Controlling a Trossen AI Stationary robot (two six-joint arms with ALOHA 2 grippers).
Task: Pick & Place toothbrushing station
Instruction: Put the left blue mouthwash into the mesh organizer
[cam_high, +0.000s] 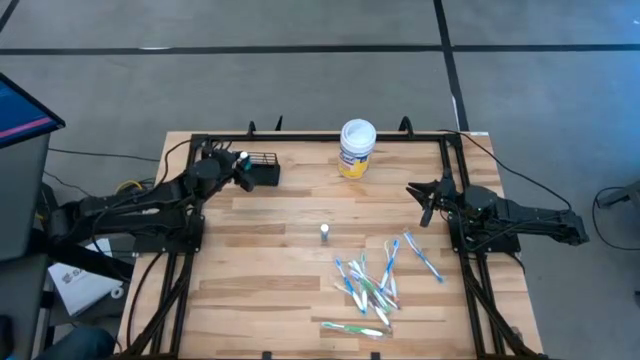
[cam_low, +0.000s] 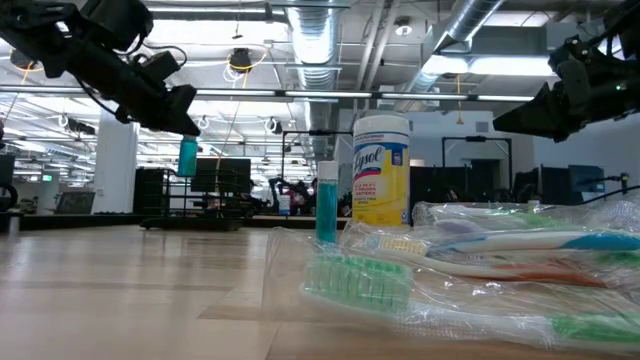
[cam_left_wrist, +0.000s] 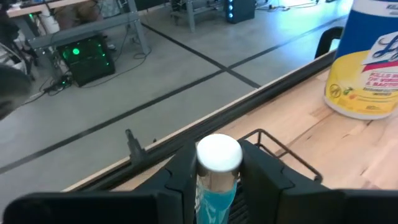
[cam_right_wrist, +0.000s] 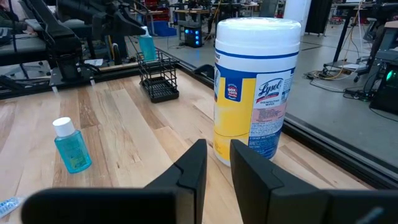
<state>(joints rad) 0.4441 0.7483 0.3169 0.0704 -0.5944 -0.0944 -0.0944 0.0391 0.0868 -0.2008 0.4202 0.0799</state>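
My left gripper (cam_high: 240, 166) is at the far left of the table, shut on a small blue bottle with a white cap (cam_left_wrist: 219, 153). The bottle hangs (cam_low: 187, 155) at the left end of the toothbrushing station (cam_high: 264, 171), a low black wire basket standing on the table near the far edge, also in the right wrist view (cam_right_wrist: 159, 78). A second small blue bottle (cam_high: 325, 233) stands upright mid-table. My right gripper (cam_right_wrist: 217, 167) waits at the right side (cam_high: 424, 197), open and holding nothing, pointing at the yellow-labelled tub. My left gripper pinches the bottle's upper body just under the white cap (cam_left_wrist: 217, 182) between its two fingers (cam_left_wrist: 180, 180). The fingers come nearly level from the table's left, slanting slightly down. The bottle stays upright, its cap above the fingers, its body (cam_low: 187, 158) hanging clear of the table.
A white-lidded yellow-labelled wipes tub (cam_high: 357, 147) stands at the far middle. Several wrapped toothbrushes (cam_high: 372, 286) lie scattered at the near right. A black rail (cam_left_wrist: 205, 121) runs along the table's far edge behind the basket. Bare wood (cam_high: 270, 270) lies at the near left.
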